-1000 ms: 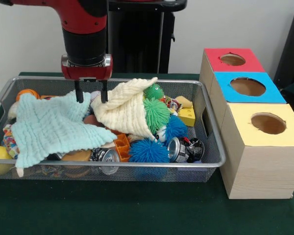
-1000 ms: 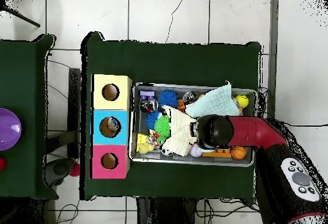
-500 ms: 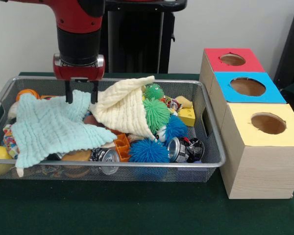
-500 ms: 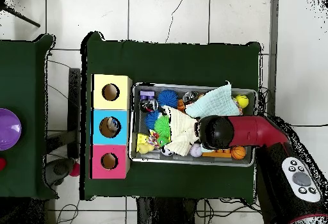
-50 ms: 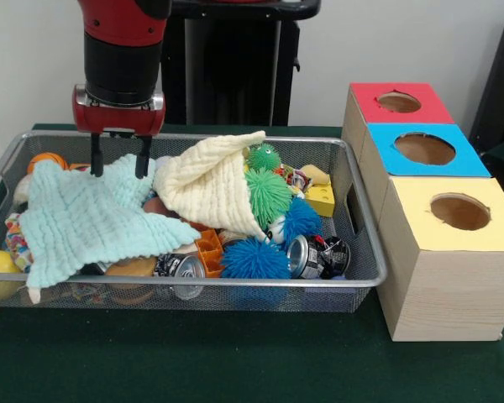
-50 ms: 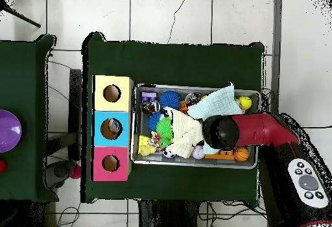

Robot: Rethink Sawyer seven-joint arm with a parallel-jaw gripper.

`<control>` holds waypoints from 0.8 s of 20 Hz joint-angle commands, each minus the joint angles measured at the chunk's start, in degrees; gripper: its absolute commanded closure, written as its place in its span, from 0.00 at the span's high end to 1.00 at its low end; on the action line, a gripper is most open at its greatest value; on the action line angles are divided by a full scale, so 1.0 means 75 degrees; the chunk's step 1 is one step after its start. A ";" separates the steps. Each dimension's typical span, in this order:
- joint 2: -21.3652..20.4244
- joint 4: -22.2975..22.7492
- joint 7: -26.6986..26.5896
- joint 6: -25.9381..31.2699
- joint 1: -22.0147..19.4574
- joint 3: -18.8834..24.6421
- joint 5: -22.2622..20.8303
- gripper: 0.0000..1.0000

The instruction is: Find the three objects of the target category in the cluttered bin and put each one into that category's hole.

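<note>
While the target category goes unstated, the search step looks in hand: the black two-fingered pincer (image 5: pixel 118 165) hangs parted and empty over the pale mint waffle-weave cloth (image 5: pixel 88 220) in the grey wire-mesh bin (image 5: pixel 365 252). Next move (a judgement): shift the cloths, since they hide most contents. Spiky rubber balls, green (image 5: pixel 267 195) and blue (image 5: pixel 254 259), lie exposed mid-bin.

A wire bin (image 5: pixel 365 270) is heaped with clutter (spiky balls (image 5: pixel 269 195), cans (image 5: pixel 301 255), two cloths (image 5: pixel 84 220)). Beside it, three boxes (image 5: pixel 454 277) are lined up, each topped by a round hole (image 5: pixel 459 211).
</note>
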 commanded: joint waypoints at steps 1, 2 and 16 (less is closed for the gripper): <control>0.0000 -0.0423 -0.2503 0.0465 0.0048 0.0656 -0.0725 1.00; 0.0018 -0.0429 -0.2365 0.0355 0.0039 0.0652 -0.0764 1.00; 0.0842 -0.0470 -0.1231 -0.0932 -0.0084 0.0509 -0.1495 1.00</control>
